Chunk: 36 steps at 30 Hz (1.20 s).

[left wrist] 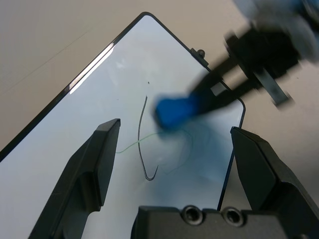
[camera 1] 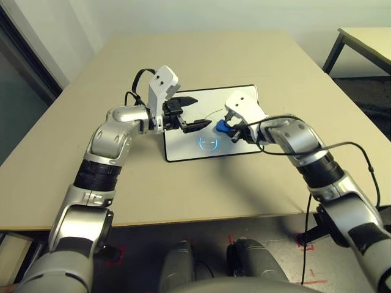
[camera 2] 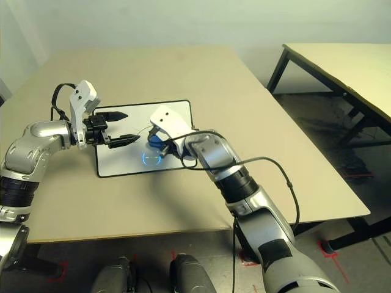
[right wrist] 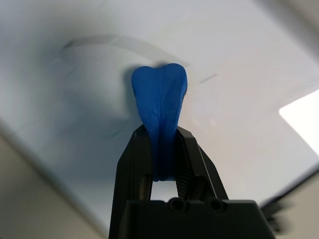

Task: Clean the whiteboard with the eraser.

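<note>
A plain room with pale walls holds a broad beige table (camera 1: 201, 55), and the corner of a second table (camera 2: 342, 67) on dark legs stands off to the robot's right over a dark floor marked with red tape. The whiteboard (camera 1: 183, 146) lies flat near the middle of the beige table, its long sides running left to right, a thin black frame around its rounded corners. Thin dark and greenish scribbles (left wrist: 144, 149) cross its white face, and a bluish ring of reflected light sits on the nearer part of the board. The left gripper (camera 1: 192, 112) hovers over the board's left half, pointing toward the right, its two black fingers spread wide with nothing between them; in the left wrist view the scribbles show through the gap. The right gripper (camera 1: 231, 132) reaches in from the right, tilted down toward the board, and its fingers are clamped tight on the eraser (right wrist: 160, 102), a bright blue block squeezed so that its free end bulges out past the fingertips. That blue end is pressed to or just above the board's surface near the scribbles; which of the two cannot be told. The two grippers are near each other over the board, not touching. A black cable (camera 1: 342, 146) loops along the right forearm.
</note>
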Each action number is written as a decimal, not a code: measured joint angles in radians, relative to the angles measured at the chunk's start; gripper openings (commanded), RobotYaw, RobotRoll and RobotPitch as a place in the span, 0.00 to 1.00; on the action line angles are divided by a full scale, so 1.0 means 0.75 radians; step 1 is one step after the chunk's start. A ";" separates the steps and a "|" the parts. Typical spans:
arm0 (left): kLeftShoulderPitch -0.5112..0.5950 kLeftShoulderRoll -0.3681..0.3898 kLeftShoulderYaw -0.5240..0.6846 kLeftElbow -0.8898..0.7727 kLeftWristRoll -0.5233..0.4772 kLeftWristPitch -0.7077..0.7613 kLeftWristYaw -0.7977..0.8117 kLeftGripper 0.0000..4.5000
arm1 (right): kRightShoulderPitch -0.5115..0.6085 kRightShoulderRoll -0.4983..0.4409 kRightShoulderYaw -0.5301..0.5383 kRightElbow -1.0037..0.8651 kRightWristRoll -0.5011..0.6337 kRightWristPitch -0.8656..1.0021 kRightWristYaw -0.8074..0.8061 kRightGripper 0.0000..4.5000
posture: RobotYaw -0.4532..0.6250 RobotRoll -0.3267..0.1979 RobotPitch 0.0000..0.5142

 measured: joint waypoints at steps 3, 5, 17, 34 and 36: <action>0.000 0.001 0.001 0.000 0.000 0.001 0.001 1.00 | -0.053 0.008 -0.030 0.115 -0.019 -0.082 -0.012 0.13 | 0.38 0.62 0.05; 0.000 0.001 0.002 -0.001 -0.001 0.004 0.003 1.00 | -0.072 0.014 -0.043 0.160 -0.025 -0.115 -0.013 0.13 | 0.38 0.62 0.05; 0.008 0.002 0.006 -0.016 -0.003 0.021 0.009 1.00 | 0.195 0.008 0.018 -0.244 -0.029 0.118 0.038 0.13 | 0.37 0.62 0.06; 0.007 0.003 0.006 -0.015 -0.002 0.022 0.001 1.00 | 0.001 0.019 -0.077 0.078 -0.045 -0.077 -0.022 0.13 | 0.37 0.62 0.05; 0.007 0.003 0.006 -0.015 -0.003 0.022 0.000 1.00 | 0.020 0.019 -0.078 0.052 -0.049 -0.071 -0.025 0.13 | 0.37 0.62 0.05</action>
